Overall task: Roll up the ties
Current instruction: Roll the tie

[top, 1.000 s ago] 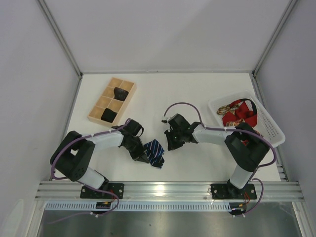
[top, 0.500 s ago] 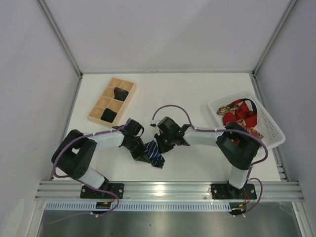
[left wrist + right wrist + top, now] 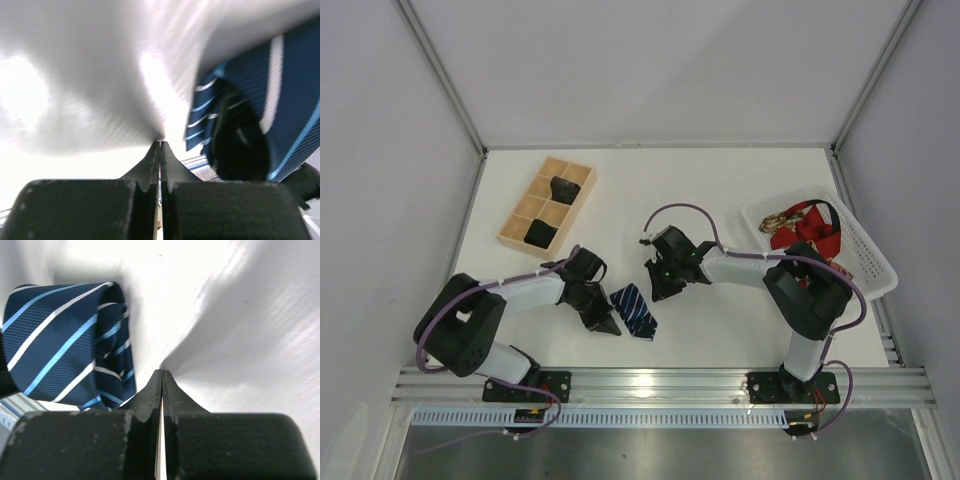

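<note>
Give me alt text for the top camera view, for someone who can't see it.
A navy striped tie lies bunched on the white table between the shut left gripper and shut right gripper. Back left, a wooden tray holds two dark rolled ties; at right, a white basket holds red ties.

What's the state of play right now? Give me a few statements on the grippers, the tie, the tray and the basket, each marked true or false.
1. The left gripper and right gripper are both shut and empty. True.
2. The wooden tray holds two dark bundles. True.
3. The navy striped tie sits in that tray. False: it lies on the table between the grippers.
4. The white basket is empty. False: a red tie and a gold-patterned tie lie in it.
</note>
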Controlling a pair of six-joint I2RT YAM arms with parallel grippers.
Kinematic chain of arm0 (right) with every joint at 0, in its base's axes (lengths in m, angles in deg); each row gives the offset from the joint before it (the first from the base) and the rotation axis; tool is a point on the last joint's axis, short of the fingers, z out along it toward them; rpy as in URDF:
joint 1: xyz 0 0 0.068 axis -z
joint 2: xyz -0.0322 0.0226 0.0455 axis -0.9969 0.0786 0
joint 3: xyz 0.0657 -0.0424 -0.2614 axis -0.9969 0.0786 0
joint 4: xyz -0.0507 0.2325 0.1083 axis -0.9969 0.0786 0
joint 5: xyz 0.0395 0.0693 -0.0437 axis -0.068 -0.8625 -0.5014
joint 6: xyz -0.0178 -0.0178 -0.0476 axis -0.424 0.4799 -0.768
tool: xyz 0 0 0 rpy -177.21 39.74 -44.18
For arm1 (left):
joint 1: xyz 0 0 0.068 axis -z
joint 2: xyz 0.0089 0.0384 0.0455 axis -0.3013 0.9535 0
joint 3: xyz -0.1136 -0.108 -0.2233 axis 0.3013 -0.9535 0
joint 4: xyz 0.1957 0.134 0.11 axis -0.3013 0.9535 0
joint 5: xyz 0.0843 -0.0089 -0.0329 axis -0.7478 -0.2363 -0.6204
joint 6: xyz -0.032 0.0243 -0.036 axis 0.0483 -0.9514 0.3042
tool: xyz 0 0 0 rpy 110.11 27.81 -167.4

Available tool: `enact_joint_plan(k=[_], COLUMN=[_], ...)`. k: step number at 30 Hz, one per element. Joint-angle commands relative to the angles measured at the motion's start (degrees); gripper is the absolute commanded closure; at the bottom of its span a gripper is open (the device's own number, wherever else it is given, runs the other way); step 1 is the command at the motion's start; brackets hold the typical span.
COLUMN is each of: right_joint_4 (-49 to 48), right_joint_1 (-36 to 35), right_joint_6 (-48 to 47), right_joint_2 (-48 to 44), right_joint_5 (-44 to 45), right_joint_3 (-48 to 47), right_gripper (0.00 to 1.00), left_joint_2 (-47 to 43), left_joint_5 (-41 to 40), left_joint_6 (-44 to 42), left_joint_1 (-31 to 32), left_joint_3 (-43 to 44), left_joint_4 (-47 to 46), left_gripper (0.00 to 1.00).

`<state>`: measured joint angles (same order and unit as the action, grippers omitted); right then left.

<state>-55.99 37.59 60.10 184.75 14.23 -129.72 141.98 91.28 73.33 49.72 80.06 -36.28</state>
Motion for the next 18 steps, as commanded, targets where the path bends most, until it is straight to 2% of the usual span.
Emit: enact_joint_plan(k=[1, 12, 18], right_joint_4=[1.5, 0.5, 0.4], right_joint_1=[0.3, -4.5, -2.5], right_joint_6=[-1.8, 2.8, 3.1], right_joint_2=[-1.4, 0.4, 0.5], right_joint_5=[0.1, -2.4, -4.0], right_joint_3=[-0.2, -2.4, -3.6], right_gripper=[1.00, 1.00, 1.00], left_joint_2=[-1.5, 8.7, 9.6], left_joint_5=[-8.0, -5.8, -5.5], left_joint_6=[-1.2, -3.2, -3.0], left_joint_1=[-1.0, -2.0, -0.4], left_joint_3=[-1.0, 3.9, 4.1], left_joint_4=[4.1, 0.0, 0.3], left_gripper=[1.00, 1.00, 1.00])
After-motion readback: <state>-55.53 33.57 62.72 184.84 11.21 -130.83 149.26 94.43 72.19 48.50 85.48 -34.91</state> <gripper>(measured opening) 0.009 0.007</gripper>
